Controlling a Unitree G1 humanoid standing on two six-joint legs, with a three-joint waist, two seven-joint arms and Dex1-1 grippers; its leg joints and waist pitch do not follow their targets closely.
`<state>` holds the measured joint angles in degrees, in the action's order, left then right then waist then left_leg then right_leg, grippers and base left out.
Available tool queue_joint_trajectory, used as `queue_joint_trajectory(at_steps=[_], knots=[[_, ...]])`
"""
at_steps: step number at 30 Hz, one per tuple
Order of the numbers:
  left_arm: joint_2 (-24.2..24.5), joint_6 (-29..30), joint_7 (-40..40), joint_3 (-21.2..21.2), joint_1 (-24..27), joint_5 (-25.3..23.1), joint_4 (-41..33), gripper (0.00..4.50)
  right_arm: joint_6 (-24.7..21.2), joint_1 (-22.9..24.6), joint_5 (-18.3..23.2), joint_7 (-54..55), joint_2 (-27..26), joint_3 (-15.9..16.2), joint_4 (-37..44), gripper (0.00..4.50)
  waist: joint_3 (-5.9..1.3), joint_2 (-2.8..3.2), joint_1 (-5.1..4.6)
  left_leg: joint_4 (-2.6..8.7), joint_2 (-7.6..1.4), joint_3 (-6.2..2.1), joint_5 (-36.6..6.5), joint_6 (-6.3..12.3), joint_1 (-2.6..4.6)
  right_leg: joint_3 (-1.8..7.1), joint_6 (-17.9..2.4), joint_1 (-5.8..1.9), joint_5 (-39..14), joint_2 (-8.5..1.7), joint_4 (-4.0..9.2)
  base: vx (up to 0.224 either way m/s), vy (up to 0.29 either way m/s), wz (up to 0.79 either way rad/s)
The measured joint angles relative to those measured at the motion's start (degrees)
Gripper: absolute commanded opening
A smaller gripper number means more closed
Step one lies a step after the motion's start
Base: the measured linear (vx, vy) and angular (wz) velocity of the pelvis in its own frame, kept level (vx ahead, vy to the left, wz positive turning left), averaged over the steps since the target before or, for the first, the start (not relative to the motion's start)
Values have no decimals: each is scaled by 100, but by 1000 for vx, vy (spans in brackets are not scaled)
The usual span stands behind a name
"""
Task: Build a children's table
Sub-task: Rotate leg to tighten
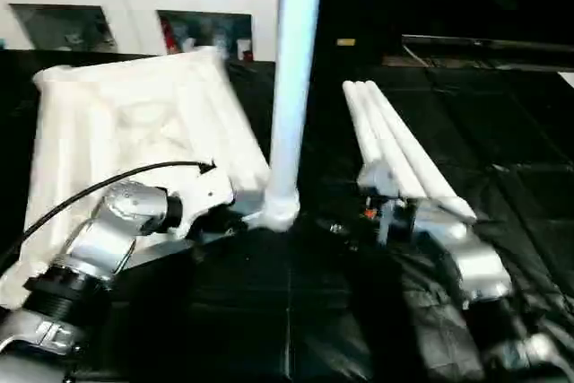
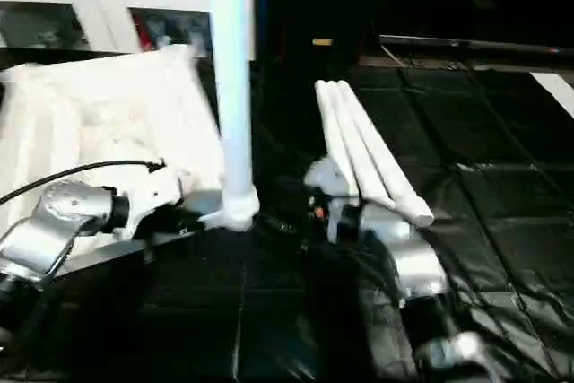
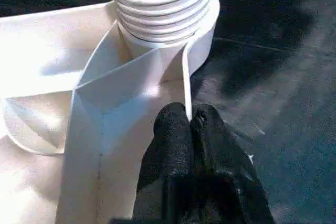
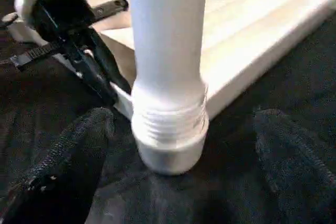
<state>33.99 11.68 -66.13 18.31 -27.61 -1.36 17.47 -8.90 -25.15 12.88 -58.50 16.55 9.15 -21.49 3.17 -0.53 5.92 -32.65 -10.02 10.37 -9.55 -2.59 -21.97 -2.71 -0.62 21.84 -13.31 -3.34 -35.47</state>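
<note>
White plastic tabletop lies underside-up on black sheeting in the head views, one leg upright in its near corner socket, three spare legs beside; the left wrist view has the left gripper clenched on a rib, likely steadying it; the right wrist view has the right gripper released, spread around the socket; no readable writing.
</note>
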Motion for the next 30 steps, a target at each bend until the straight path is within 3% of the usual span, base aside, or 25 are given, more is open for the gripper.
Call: queue_joint_trajectory(at_steps=[8, 22, 30], knots=[[120, -346, -396, 150, 3, 4, -1, 0, -157, -291, -38, -473, -2, 277, -376, 447, -1, -3, 78, -41, -4, 1, -3, 5, -4, 1, 0, 4, 0, -4, -43, 0, 0, 0], [131, -520, -695, 306, 27, -8, -121, 0, -58, -521, -176, -797, -278, 523, -851, 447, -3, -9, 87, -83, -7, 1, -6, 9, -7, 2, -1, -1, 0, -8, -72, 0, 0, 0], [129, -540, -695, 312, 26, -14, -120, 0, -73, -524, -170, -816, -361, 525, -1026, 372, -3, -8, 89, -86, -7, 1, -7, 11, -8, 2, -1, -1, 0, -8, -73, 0, 0, 0]])
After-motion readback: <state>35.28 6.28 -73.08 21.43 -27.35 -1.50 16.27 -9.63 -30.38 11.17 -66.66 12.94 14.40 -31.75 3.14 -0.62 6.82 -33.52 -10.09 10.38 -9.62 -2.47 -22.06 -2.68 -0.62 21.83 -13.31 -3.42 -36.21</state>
